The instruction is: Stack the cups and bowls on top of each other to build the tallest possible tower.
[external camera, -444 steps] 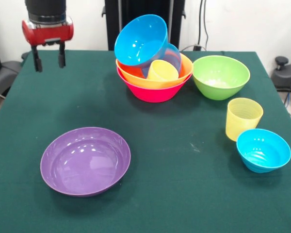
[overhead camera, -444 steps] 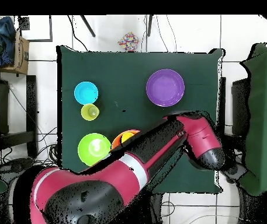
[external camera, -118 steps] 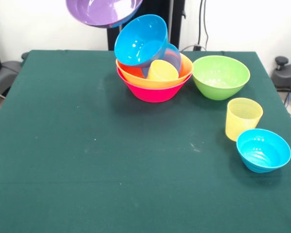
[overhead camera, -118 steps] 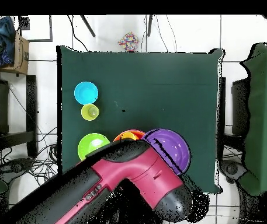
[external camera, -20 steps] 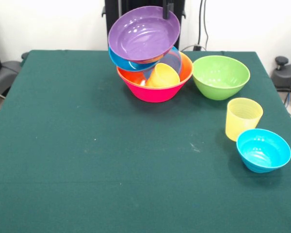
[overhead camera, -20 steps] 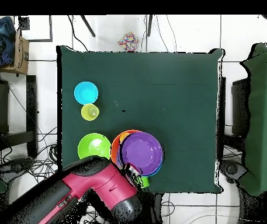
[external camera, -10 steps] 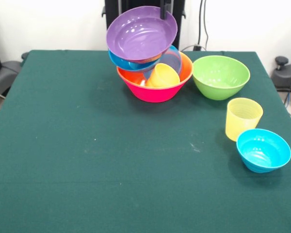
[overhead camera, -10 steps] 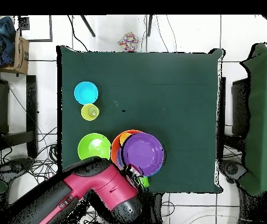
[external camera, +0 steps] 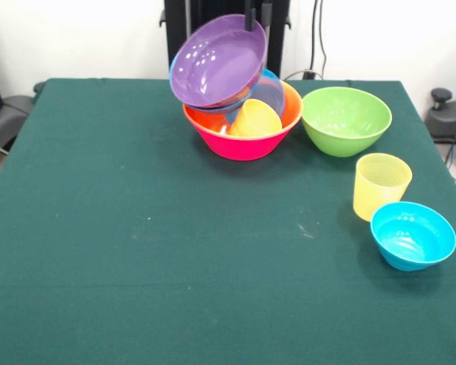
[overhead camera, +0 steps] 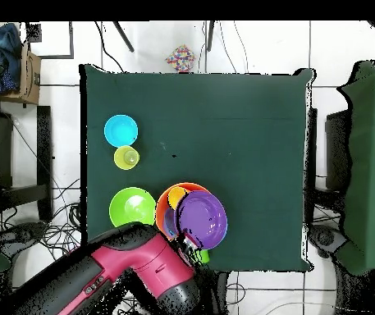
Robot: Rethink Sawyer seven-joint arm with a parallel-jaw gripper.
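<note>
Atop the tower (external camera: 239, 114) at the table's (external camera: 137, 228) back edge: purple bowl (external camera: 216, 62) tilted steeply, resting on nested pink, orange, blue bowls. Gripper (external camera: 256, 14) astride its upper rim; clamped or loose, cannot tell.

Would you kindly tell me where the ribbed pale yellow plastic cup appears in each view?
Front view: ribbed pale yellow plastic cup stands at the right, just behind the small blue plastic bowl.
Overhead view: the cup is at the left, just below that bowl.
Shared landmark: the small blue bowl.
</note>
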